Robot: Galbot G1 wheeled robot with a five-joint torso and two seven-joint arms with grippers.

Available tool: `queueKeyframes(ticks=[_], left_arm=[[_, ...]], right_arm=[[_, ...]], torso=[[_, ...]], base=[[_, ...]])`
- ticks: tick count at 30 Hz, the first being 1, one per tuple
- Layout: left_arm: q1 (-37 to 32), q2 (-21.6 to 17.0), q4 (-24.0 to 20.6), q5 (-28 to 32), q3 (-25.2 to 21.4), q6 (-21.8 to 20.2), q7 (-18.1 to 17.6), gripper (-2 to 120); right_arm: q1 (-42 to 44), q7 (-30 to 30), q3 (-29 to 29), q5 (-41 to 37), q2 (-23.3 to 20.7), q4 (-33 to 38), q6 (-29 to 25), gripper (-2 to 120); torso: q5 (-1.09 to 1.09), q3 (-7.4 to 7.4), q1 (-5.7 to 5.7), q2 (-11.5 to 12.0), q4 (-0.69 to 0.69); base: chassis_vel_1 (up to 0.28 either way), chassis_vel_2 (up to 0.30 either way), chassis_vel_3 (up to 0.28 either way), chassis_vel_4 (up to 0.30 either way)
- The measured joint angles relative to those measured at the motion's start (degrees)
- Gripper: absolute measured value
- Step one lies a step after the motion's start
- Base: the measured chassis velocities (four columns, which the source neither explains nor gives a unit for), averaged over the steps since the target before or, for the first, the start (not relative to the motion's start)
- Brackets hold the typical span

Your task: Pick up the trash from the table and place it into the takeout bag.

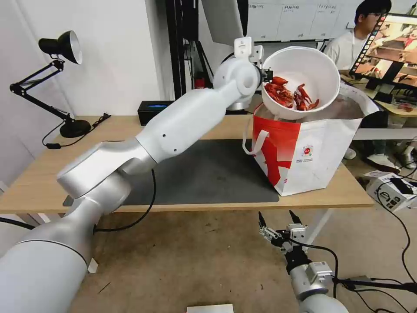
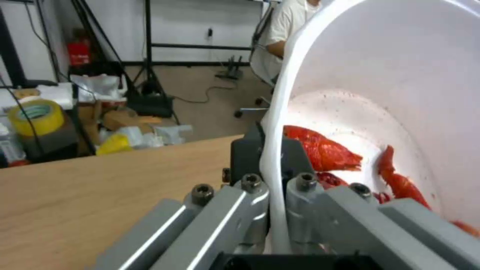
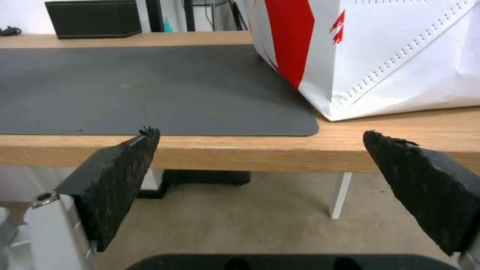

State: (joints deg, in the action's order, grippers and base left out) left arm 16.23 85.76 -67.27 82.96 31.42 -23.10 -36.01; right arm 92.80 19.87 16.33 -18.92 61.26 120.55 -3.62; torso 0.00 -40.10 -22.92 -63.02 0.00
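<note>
A white bowl (image 1: 310, 74) with red scraps (image 1: 286, 94) hangs tilted over the open mouth of the red-and-white takeout bag (image 1: 308, 152), which stands at the right end of the table (image 1: 39, 182). My left gripper (image 1: 266, 74) is shut on the bowl's rim; up close in the left wrist view the rim (image 2: 272, 150) is pinched between the fingers and the scraps (image 2: 325, 152) lie inside. My right gripper (image 1: 276, 218) is open and empty, below the table's front edge, in front of the bag (image 3: 380, 56).
A dark grey mat (image 1: 208, 174) covers the table's middle. A black desk lamp (image 1: 56, 78) stands at the far left and a black box (image 1: 154, 111) at the back. Cables and a small box (image 1: 391, 191) lie on the floor to the right.
</note>
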Motion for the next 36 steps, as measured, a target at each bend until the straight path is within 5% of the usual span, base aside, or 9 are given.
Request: queueKeyframes(ticks=[19,36], left_arm=[[-0.91,-3.9,-3.03,-0.26,3.27,0.21,3.84,0],[-0.51,-4.49,-5.92,8.64,2.86,-11.03,3.99,3]], right_arm=[[0.0,0.0,0.0,0.0,0.0,0.0,0.0,100],[0.0,0.0,0.0,0.0,0.0,0.0,0.0,100]], torso=[[-0.01,0.0,0.0,0.0,0.01],[-0.01,0.0,0.0,0.0,0.0]], base=[[0.0,0.0,0.0,0.0],[0.0,0.0,0.0,0.0]])
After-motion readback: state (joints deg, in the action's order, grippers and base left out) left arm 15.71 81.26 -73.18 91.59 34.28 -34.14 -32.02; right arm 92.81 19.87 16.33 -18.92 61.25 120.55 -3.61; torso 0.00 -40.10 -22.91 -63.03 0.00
